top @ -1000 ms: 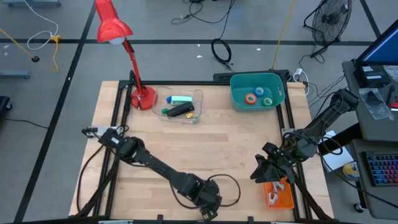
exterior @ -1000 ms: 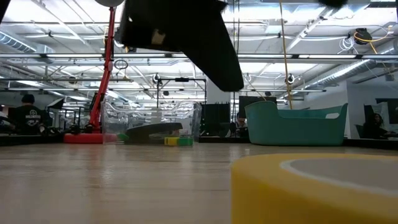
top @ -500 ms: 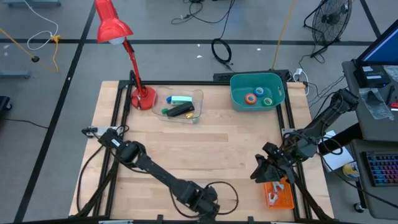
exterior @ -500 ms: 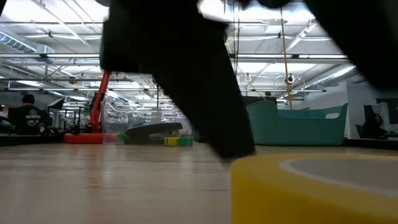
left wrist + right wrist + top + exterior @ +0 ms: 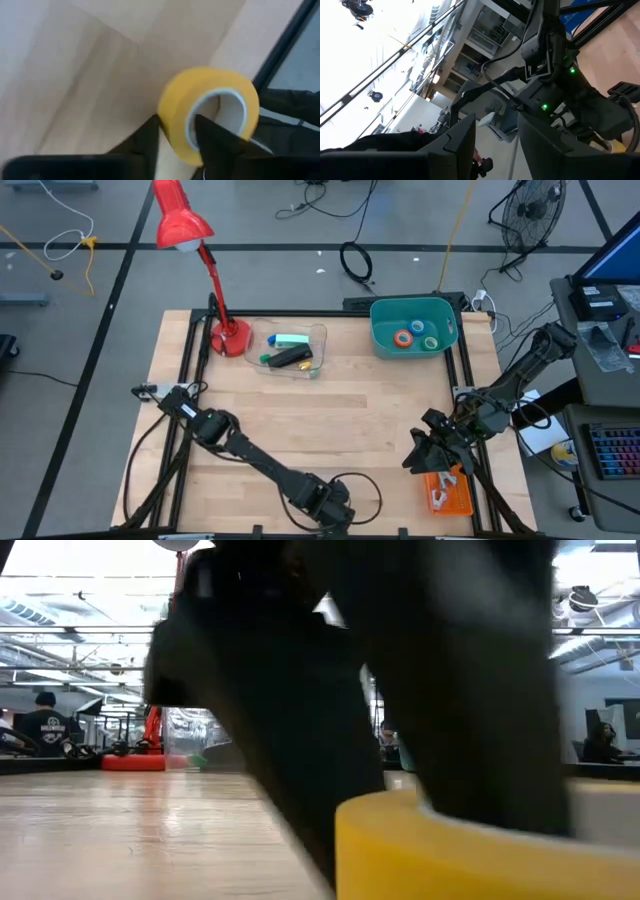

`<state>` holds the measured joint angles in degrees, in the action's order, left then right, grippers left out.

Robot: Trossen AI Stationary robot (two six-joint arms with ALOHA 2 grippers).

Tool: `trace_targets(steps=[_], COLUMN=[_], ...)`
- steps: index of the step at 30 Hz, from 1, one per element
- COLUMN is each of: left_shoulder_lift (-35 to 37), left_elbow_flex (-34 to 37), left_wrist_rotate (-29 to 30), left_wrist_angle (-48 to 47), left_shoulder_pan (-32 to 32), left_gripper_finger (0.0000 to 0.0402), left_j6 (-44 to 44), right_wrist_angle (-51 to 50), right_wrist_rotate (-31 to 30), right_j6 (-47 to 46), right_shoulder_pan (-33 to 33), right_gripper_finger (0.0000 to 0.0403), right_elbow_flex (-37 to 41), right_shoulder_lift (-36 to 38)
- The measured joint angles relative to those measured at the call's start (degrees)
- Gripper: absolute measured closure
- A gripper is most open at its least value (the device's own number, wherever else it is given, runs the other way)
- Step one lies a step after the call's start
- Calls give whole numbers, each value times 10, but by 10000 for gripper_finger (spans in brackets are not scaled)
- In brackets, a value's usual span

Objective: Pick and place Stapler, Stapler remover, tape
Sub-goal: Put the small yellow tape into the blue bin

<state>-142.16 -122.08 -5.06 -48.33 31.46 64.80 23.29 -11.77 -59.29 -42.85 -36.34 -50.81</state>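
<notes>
On the wooden table [image 5: 330, 420], the left end effector [image 5: 177, 132] straddles the yellow tape's [image 5: 210, 112] wall, grasping it.

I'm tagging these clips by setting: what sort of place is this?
Probably a robotics lab or workshop: a bare wooden table on a black frame, cables and a floor fan on the grey floor, exposed ceiling beams in the low view.

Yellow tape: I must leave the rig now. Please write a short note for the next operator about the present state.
Left claw: at the table's near edge, closed across the wall of the yellow tape, one finger in its hole.
Right claw: open, empty, at the table's right edge.
Done: green tape, blue tape and orange tape lie in the teal bin.
Left: probably carry the yellow tape to that bin.
</notes>
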Motion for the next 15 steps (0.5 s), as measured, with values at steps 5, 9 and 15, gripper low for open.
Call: trace_targets(steps=[5,9,15], left_shoulder_lift=[5,35,121], left_elbow_flex=[1,3,1], left_wrist_rotate=[2,29,170], left_wrist_angle=[5,6,29], left_shoulder_pan=[-14,-31,-66], left_gripper_finger=[367,367,367], left_j6=[-8,-6,-29], right_wrist_angle=[0,1,19], right_wrist_rotate=[0,0,-2], right_j6=[2,8,34], right_shoulder_pan=[0,0,5], right_gripper_finger=[264,264,264], right_elbow_flex=[0,0,0], right_shoulder_lift=[0,0,0])
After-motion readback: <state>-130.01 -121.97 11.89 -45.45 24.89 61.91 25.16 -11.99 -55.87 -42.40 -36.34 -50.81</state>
